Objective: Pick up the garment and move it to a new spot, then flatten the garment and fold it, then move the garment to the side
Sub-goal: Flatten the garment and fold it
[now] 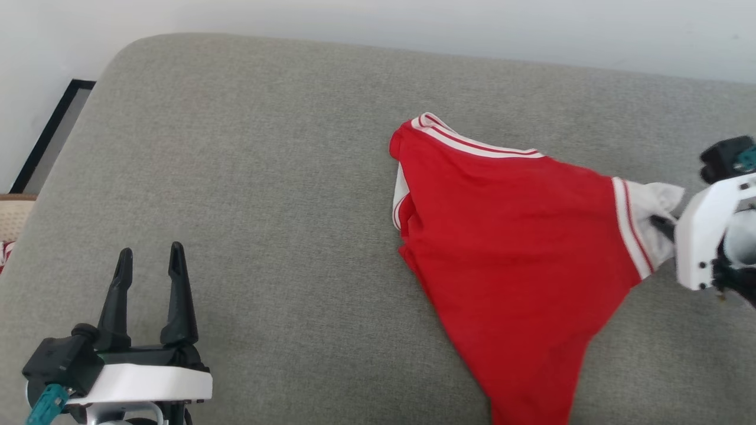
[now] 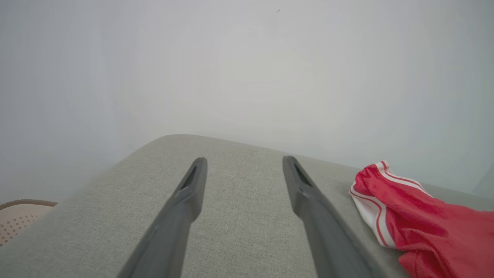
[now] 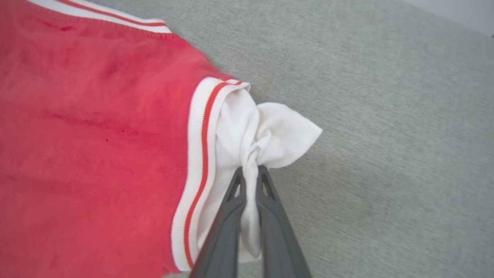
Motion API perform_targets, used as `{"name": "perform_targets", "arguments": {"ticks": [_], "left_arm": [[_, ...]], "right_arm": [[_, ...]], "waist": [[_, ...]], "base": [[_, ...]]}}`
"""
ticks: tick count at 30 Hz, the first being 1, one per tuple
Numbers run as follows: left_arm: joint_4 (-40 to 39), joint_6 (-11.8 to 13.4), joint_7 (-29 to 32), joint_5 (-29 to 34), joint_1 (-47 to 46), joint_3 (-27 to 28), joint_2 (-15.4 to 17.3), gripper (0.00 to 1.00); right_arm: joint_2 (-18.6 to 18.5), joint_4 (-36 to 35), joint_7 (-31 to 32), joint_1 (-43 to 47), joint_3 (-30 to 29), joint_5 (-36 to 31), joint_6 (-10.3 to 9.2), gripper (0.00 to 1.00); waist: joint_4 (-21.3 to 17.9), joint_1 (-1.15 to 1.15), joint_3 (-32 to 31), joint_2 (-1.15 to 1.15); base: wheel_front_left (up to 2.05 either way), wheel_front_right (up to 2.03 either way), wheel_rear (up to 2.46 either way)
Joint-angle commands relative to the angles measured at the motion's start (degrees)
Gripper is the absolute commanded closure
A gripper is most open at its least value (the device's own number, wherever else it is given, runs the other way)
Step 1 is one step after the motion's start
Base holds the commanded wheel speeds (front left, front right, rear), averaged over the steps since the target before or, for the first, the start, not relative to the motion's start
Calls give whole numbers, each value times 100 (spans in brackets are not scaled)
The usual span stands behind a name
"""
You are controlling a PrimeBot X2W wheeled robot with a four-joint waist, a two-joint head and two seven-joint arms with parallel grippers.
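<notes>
The garment (image 1: pixel 502 236), a red jersey shirt with white sleeves and striped trim, lies stretched across the grey cushion (image 1: pixel 266 177), drawn toward the right. My right gripper (image 1: pixel 660 224) at the right edge is shut on the white sleeve (image 3: pixel 266 131), whose cloth bunches between the two dark fingers (image 3: pixel 231 204). The garment (image 3: pixel 96 135) spreads left of that grip. My left gripper (image 1: pixel 149 257) stands open at the lower left, well apart from the shirt, with nothing between its fingers (image 2: pixel 189 193). The garment's collar end (image 2: pixel 405 216) shows to the right of them.
The cushion's rounded back edge meets a pale wall (image 1: pixel 413 23). A dark-framed panel (image 1: pixel 53 130) and a beige perforated object (image 1: pixel 15 215) lie off the cushion's left side. Bare cushion spans the whole left half.
</notes>
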Motion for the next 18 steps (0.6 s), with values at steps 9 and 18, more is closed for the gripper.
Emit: {"name": "perform_targets", "arguments": {"ticks": [9, 18], "left_arm": [[-151, -13, -28, 9, 27, -34, 76, 0], [-120, -13, -28, -81, -145, -176, 148, 0]], "right_arm": [[-447, -8, 368, 337, -898, -238, -2, 100], [-120, 673, 262, 479, -1674, -727, -2, 100]], "waist": [[-170, 0, 40, 0], [-167, 0, 267, 0]], "base": [[0, 0, 0], [0, 0, 0]]}}
